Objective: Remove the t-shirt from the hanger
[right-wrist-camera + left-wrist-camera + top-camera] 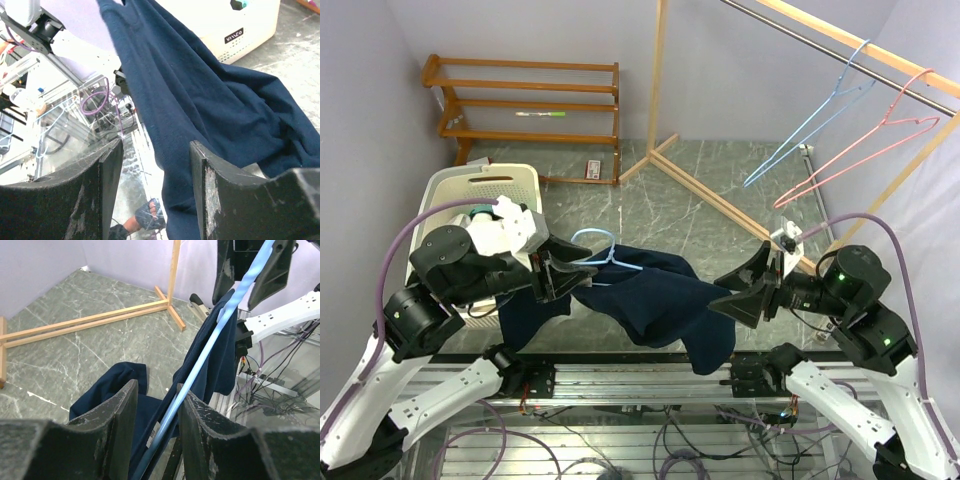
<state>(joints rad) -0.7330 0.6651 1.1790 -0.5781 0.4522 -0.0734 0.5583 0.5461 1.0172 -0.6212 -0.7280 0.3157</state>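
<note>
A navy t-shirt [660, 300] hangs on a light blue hanger [610, 252] above the table's near edge. My left gripper [560, 272] is shut on the hanger near its neck. In the left wrist view the hanger's rod [215, 335] crosses aslant between my fingers [157, 390] and touches both, with the shirt [220, 360] draped from it. My right gripper [745, 290] is open at the shirt's right end. In the right wrist view the shirt [200, 100] hangs between its spread jaws [156, 145] without being pinched.
A white laundry basket [450, 190] stands behind my left arm. A wooden shelf [530, 100] is at the back left. A wooden rack [820, 35] at the right carries a blue hanger [810, 130] and a pink hanger [880, 140]. Its post [658, 100] stands mid-table.
</note>
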